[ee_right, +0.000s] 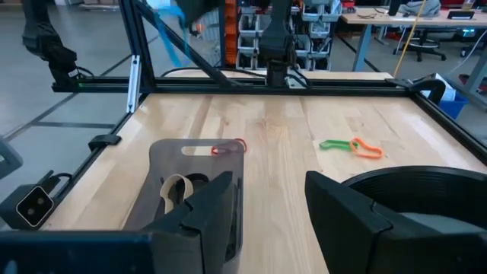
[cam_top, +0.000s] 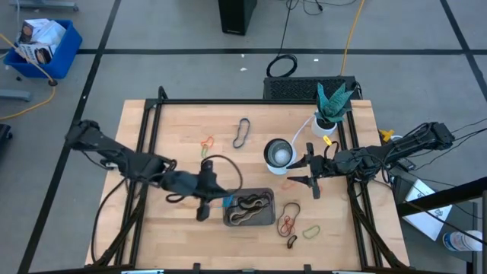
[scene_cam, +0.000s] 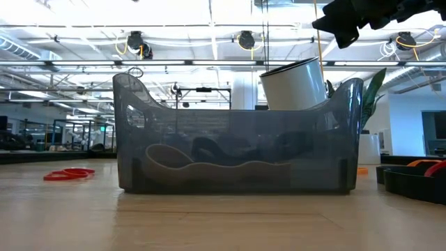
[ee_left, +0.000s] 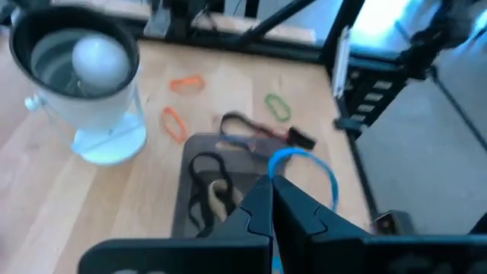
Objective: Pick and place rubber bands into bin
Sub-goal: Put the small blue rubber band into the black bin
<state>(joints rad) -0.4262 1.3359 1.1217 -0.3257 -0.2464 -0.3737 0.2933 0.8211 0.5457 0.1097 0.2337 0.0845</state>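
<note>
Item: my left gripper [cam_top: 217, 199], just beside the bin's [cam_top: 268, 219] left end, above the table [cam_top: 183, 122]. Fingers pressed together, pinching a blue rubber band [ee_left: 308, 171] that loops out from between the tips toward the bin's edge.

Item: bin, dark grey tray near the table's front edge. Contents: black and tan rubber bands [cam_top: 247, 207] lying curled on its floor.

Item: loose rubber bands. One black band [cam_top: 241, 132] and orange and green bands [cam_top: 207, 141] well apart from the bin, toward the rear; red, black and green bands [cam_top: 293, 223] just right of the bin.

Item: my right gripper [cam_top: 307, 172], fingers spread, nothing between them, beside the white cup [cam_top: 279, 154], behind and right of the bin.
</note>
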